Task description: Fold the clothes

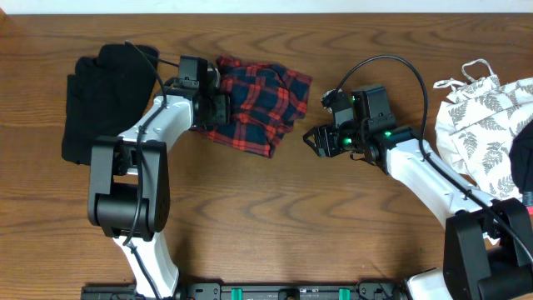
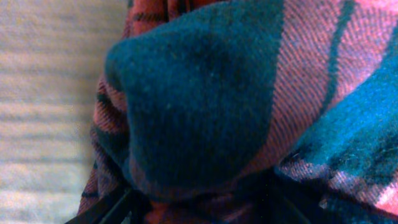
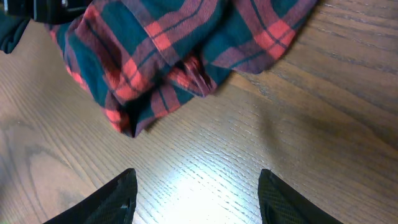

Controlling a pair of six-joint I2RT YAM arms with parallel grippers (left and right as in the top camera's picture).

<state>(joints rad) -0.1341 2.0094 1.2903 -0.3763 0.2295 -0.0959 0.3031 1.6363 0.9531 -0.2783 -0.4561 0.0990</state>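
**Operator:** How far along is the folding?

**Spotter:** Early, I'd judge. Starting from your left, the black garment (image 1: 100,100) lies in a fairly flat, compact heap and is possibly folded. Next, the plaid shirt (image 1: 262,104) sits crumpled near the middle of the table (image 1: 275,225), not folded at all. Far right, the white leaf-print garment (image 1: 483,125) lies loose and partly out of frame. So you have two pieces left to fold, maybe three.

**Operator:** And the claws? The count?

**Spotter:** Your left claw (image 1: 221,107) is buried in the shirt's left edge. Cloth fills its camera, so I cannot tell whether it grips. Your right claw (image 1: 313,140) stands wide and empty over bare wood, just beside the shirt's right hem. The count is one black garment, one plaid shirt, one leaf-print garment and two claws.
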